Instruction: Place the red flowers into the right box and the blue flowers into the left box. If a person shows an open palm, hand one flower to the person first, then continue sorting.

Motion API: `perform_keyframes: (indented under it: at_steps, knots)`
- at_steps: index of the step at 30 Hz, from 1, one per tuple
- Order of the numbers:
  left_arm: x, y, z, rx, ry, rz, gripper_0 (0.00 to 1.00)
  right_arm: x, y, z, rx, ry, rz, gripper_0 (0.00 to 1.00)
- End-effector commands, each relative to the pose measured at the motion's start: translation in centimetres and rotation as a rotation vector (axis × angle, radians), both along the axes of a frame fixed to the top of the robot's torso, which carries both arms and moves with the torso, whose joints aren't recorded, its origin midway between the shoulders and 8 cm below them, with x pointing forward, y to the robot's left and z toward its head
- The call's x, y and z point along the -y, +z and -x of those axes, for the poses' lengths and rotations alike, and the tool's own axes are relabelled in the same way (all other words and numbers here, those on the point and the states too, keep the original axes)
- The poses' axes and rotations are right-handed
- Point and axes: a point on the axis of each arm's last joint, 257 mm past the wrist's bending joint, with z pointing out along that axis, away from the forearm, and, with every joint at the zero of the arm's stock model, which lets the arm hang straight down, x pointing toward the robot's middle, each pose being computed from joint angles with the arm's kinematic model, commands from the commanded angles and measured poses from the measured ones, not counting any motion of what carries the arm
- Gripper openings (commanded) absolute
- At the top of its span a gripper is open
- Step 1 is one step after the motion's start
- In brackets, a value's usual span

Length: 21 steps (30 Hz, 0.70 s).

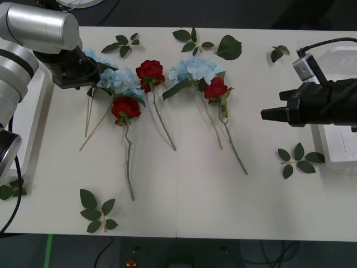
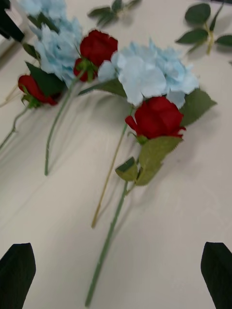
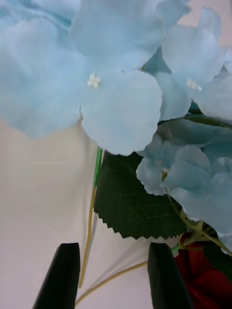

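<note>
Three red flowers lie on the table: one rose [image 1: 149, 71] at the back, one [image 1: 125, 107] in front of it, and one [image 1: 216, 88] [image 2: 157, 116] further right. A blue flower [image 1: 195, 68] [image 2: 150, 72] lies behind that right rose. Two more blue flowers [image 1: 120, 81] [image 3: 121, 101] lie at the left. My left gripper [image 1: 92, 75] [image 3: 113, 277] is open right beside them, with thin stems [image 3: 89, 241] between its black fingers. My right gripper [image 1: 264, 114] [image 2: 116, 277] hovers open, right of the right rose and pointing toward it. The left box [image 1: 39, 106] and right box [image 1: 334, 162] stand at the table's two ends.
Loose green leaf sprigs lie scattered: at the back [image 1: 124, 43] [image 1: 192, 39] [image 1: 278, 52], near the right box [image 1: 298, 159], and near the front left [image 1: 96, 211]. A big single leaf [image 1: 228, 47] lies behind the blue flower. The table's front edge is bare.
</note>
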Motion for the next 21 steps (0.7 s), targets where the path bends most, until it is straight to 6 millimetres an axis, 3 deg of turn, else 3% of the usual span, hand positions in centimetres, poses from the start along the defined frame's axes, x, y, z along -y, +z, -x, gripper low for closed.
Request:
perform_keyframes:
  at_steps: [1,13,21]
  knots:
    - [-2.0,0.7,-1.1,0.051,-0.097,-0.127,0.93,-1.5,2.2,-2.1,-0.032,-0.054,0.015,1.0]
    - [-2.3,-4.0,-1.6,0.113,-0.161,-0.189,0.93,-4.7,-1.4,-3.5,-0.323,-0.377,0.037,1.0]
    - [-2.4,-5.7,-2.3,0.165,-0.189,-0.213,0.92,-7.6,-4.9,-5.3,-0.323,-0.506,0.074,1.0]
